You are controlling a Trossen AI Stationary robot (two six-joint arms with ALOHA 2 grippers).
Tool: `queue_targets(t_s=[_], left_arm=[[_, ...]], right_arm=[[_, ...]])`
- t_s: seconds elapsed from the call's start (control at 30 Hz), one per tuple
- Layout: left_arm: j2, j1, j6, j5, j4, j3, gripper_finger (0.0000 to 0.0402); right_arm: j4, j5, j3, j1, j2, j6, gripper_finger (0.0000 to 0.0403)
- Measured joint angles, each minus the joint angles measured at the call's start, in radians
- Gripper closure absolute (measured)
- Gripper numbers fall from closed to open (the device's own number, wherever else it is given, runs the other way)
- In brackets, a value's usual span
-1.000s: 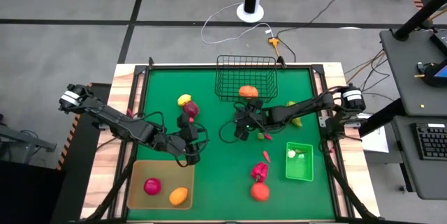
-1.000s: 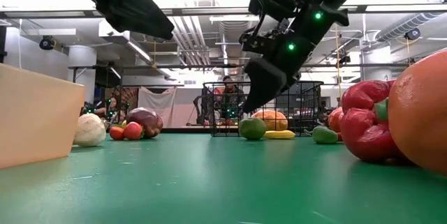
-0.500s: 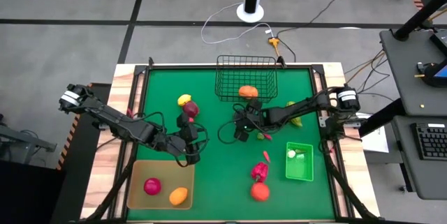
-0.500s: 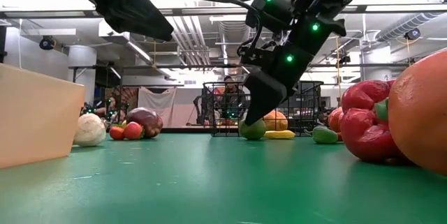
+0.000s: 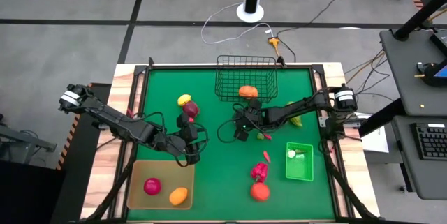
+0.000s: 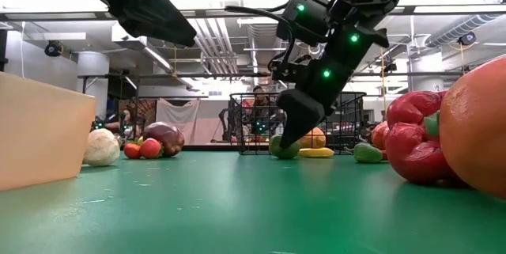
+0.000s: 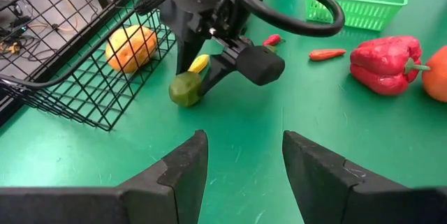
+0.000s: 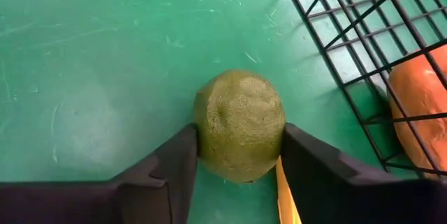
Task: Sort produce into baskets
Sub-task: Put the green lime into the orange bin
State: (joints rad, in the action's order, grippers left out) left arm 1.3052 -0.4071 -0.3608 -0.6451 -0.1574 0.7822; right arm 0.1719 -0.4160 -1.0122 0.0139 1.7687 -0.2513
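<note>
Your right gripper (image 8: 234, 172) pinches the green fruit (image 8: 239, 135).
Both fingers touch its sides; your left gripper (image 7: 243, 165) hangs half open, empty.

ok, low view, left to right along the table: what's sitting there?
Tan tray → white piece → small red pieces → purple piece → green fruit at the right tool → yellow piece → red pepper → orange fruit.

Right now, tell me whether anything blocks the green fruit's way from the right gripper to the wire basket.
Nothing visible does. The right gripper's fingers flank the green fruit on bare mat beside the wire basket, which holds an orange piece.
</note>
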Motion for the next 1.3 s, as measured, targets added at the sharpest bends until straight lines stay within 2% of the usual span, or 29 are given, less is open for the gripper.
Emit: queue_targets(t_s=[0.3,0.63,0.77,0.9,1.1,1.3], left_arm=[[0.0,0.0,0.0,0.0,0.0,0.0,0.0233],[0.004,0.0,0.011,0.023,0.011,0.0,0.0233],[0.035,-0.003,0.067,0.034,0.057,0.0,0.0233],[0.075,-0.005,0.114,0.035,0.115,-0.001,0.0226],[0.126,-0.005,0.165,0.038,0.195,0.003,0.0206],[0.175,-0.005,0.241,0.138,0.298,0.004,0.0193]], right_arm=[[0.008,0.009,-0.005,-0.016,-0.048,0.022,0.023],[-0.048,0.006,-0.008,-0.143,-0.166,0.067,0.0229],[-0.119,0.009,-0.004,-0.206,-0.179,0.094,0.0229],[-0.155,0.057,-0.001,-0.253,-0.179,0.113,0.0228],[-0.209,0.049,0.001,-0.311,-0.179,0.144,0.0228],[-0.271,0.047,0.001,-0.319,-0.179,0.207,0.0227]])
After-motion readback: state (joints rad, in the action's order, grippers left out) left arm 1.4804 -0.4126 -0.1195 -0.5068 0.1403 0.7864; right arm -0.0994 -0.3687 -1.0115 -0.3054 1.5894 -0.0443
